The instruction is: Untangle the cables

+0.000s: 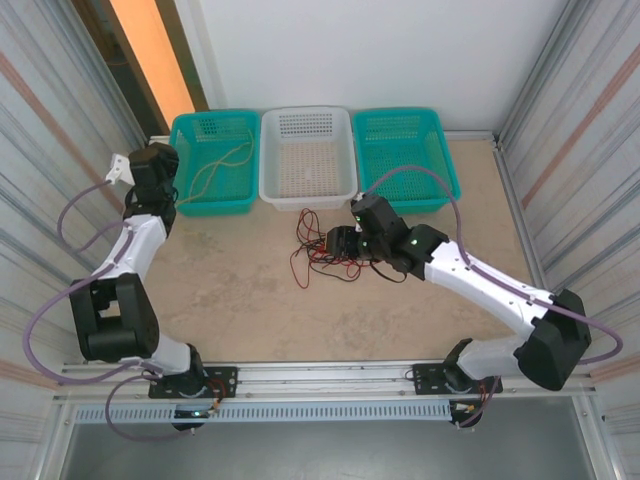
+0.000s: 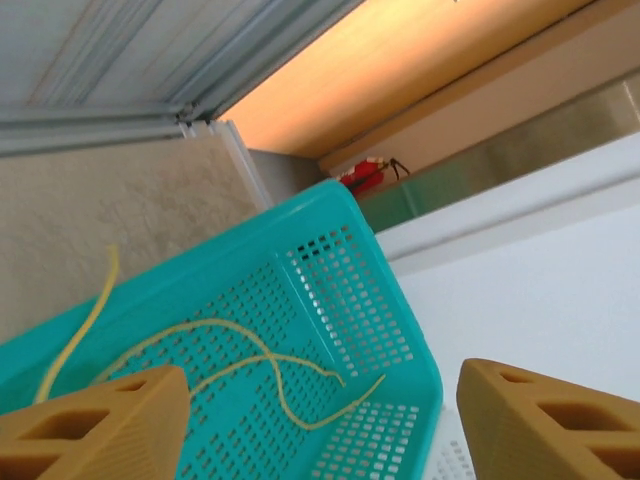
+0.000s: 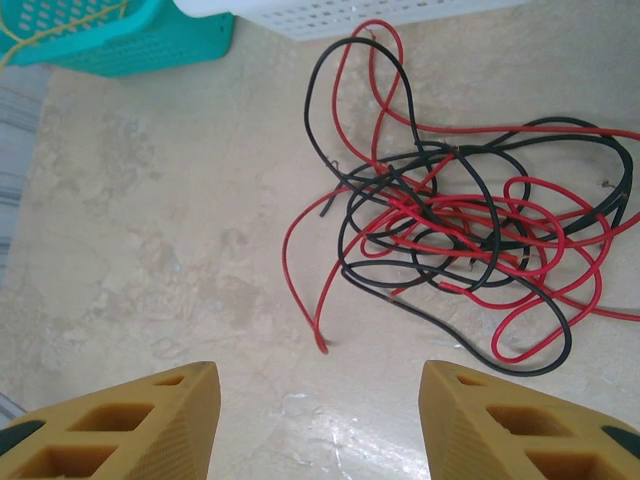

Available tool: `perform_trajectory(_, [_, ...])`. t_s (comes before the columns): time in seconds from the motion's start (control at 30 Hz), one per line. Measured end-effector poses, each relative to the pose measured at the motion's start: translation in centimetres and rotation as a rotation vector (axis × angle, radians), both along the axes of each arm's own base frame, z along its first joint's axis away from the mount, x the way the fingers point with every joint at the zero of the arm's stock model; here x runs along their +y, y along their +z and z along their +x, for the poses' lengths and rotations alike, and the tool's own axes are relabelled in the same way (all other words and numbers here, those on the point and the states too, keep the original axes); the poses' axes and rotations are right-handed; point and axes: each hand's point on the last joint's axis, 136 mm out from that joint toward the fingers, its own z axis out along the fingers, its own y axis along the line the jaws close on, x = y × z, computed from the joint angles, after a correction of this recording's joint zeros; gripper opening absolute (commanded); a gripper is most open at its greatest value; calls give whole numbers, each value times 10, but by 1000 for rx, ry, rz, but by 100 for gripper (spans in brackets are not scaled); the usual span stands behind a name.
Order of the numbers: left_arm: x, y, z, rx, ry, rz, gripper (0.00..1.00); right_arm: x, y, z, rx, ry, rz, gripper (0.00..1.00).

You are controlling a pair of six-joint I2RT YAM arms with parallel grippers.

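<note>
Bench: beige stone-look bench [image 1: 230, 290], ribbed metal walls L & R, baskets along the far edge.
Red+black cables [image 3: 450, 220]: one knot on the bench, just in front of white basket [image 1: 268, 190]. Long axis runs L-R; a red loop points toward the near edge.
Yellow cable [image 2: 250, 350]: inside left teal basket [image 1: 215, 207], lying diagonal.
Left tool [image 2: 325, 420]: fingers wide apart, empty, beside that basket's left rim.
Right tool [image 3: 320, 410]: released, empty, near the knot.
</note>
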Motion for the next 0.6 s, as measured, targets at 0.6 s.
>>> perform_trajectory(0.6, [-156,145,-114,-142,-623,451,59,-32,-8,15,13,-79,-64,61])
